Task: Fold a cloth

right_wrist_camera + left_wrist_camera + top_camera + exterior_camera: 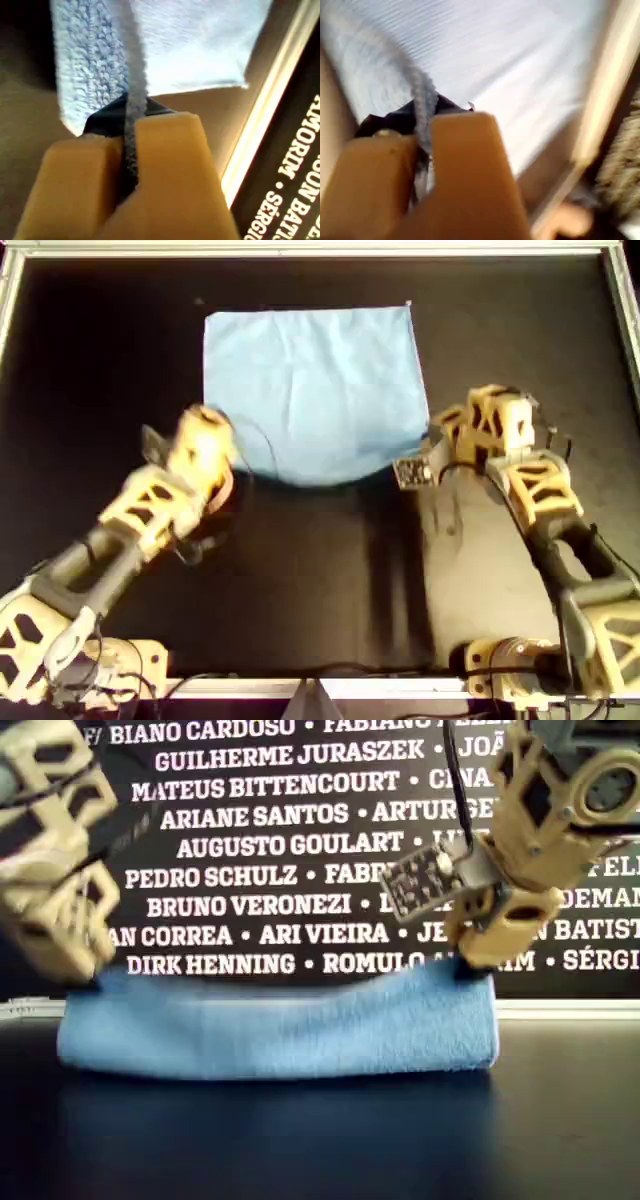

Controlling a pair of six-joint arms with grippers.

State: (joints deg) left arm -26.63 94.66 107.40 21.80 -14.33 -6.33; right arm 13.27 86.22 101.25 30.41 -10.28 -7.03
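Overhead view: light-blue cloth (315, 390) on the dark worktop (300, 610), toward the far side of that view, far edge lying flat and square, near edge raised and sagging in a shallow curve between the two arms. Same cloth in the exterior view (280, 1025) as a low blue band with a rounded fold along its front, lifted slightly at both ends. Pinched at the near corner on the overhead view's left by the left end effector (215, 445), jaws closed tight on a thin ridge of fabric, as plain in the left wrist view (422, 135). Pinched at the near corner on the overhead view's right by the right end effector (425, 455), likewise clamped on a narrow strip of fabric in the right wrist view (131, 150). Both held corners hanging above the worktop, somewhere over the cloth's near half, not yet at the far edge. Judged as mid-fold: grasp of both corners done, lift done, carry across partly done. Left to do, as far as can be told: bringing the held edge on to meet the far edge, laying it down level, letting go. Likely care needed to keep both corners moving evenly, lest the edges land askew. Beyond the cloth, a pale frame rail (300, 248) along the far side of the worktop, and a black banner with white names (260, 840) behind in the exterior view.
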